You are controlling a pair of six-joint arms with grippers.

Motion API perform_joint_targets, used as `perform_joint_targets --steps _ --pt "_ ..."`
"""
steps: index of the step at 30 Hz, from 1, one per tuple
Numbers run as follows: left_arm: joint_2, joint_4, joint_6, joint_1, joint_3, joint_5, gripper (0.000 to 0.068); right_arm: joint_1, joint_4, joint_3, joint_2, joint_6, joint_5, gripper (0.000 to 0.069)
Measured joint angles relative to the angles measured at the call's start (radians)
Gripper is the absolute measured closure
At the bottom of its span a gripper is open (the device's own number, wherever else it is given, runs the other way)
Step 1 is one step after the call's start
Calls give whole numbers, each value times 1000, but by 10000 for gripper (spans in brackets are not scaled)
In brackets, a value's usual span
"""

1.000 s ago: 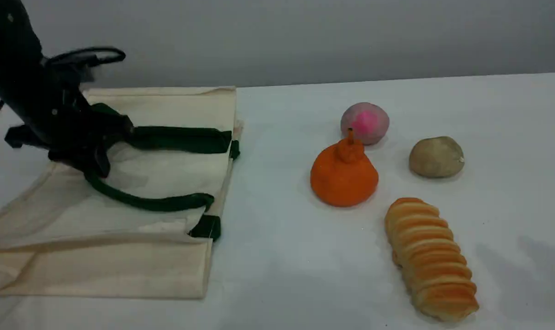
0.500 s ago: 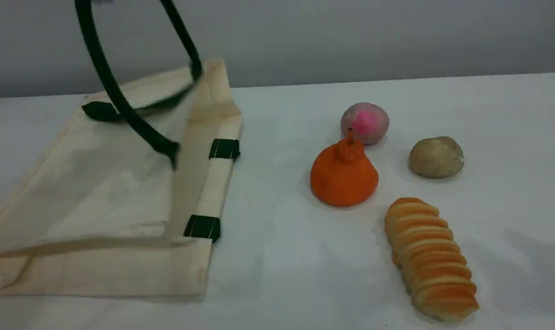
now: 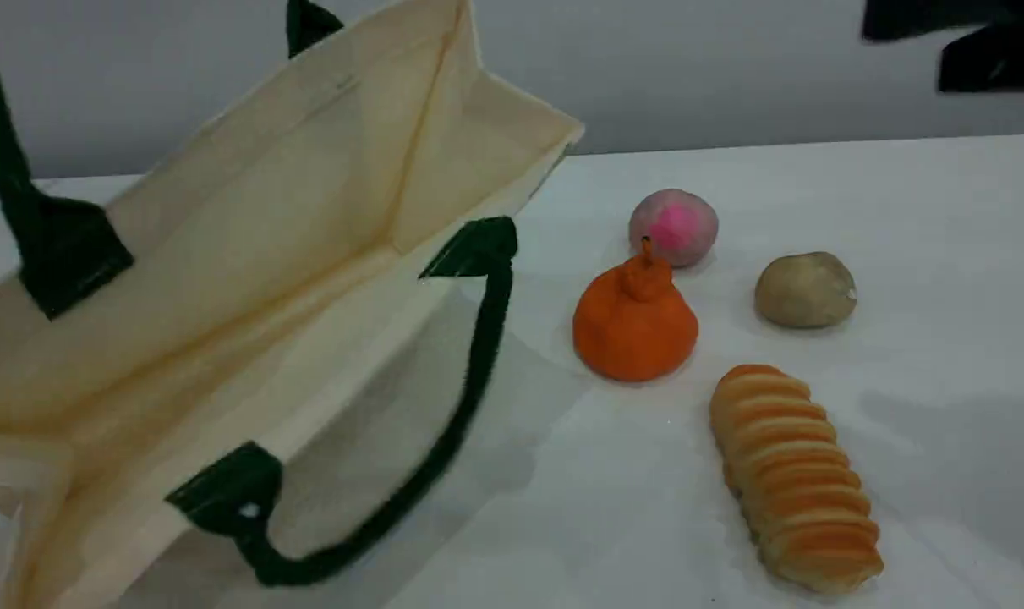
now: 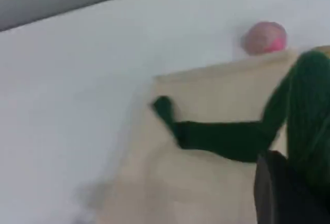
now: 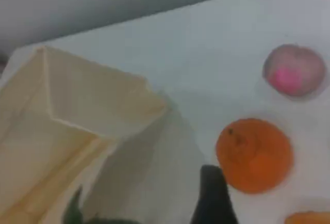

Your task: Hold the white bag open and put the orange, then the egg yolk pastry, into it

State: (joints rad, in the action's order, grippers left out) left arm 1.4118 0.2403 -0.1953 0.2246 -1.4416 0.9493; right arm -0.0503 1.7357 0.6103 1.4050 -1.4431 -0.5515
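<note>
The white bag (image 3: 249,245) hangs tilted at the left, its mouth gaping toward the right. Its far green handle (image 3: 4,169) runs up out of the scene view. In the left wrist view that handle (image 4: 304,110) lies against my left gripper (image 4: 294,182), which is shut on it. The near handle (image 3: 478,338) droops loose. The orange (image 3: 634,326) sits on the table right of the bag, and the egg yolk pastry (image 3: 805,289) lies further right. My right gripper (image 3: 960,51) hovers high at the back right, open and empty, and its fingertips show right of the orange (image 5: 255,154).
A greyish ball with a pink centre (image 3: 673,226) sits just behind the orange. A long ridged bread (image 3: 791,474) lies in front of the pastry, near the table's front edge. The white table (image 3: 943,211) ends at a grey wall behind.
The left arm rose out of the scene view with the handle, lifting the flat bag so its mouth opened. The right gripper has come into view at the top right.
</note>
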Motion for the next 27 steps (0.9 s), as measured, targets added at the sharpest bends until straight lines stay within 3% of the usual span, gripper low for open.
perform_joint_targets --steps 5,11,19,27 --pt "2 -29 20 0 0 1 610 -15 11 10 120 -105 -33 237" --pt "2 -24 20 0 0 5 610 -94 11 65 219 -128 -25 237" --pt "2 -1 20 0 0 11 610 -231 11 182 328 -127 162 237" --pt "2 33 17 0 0 15 610 -262 11 298 476 -126 187 237"
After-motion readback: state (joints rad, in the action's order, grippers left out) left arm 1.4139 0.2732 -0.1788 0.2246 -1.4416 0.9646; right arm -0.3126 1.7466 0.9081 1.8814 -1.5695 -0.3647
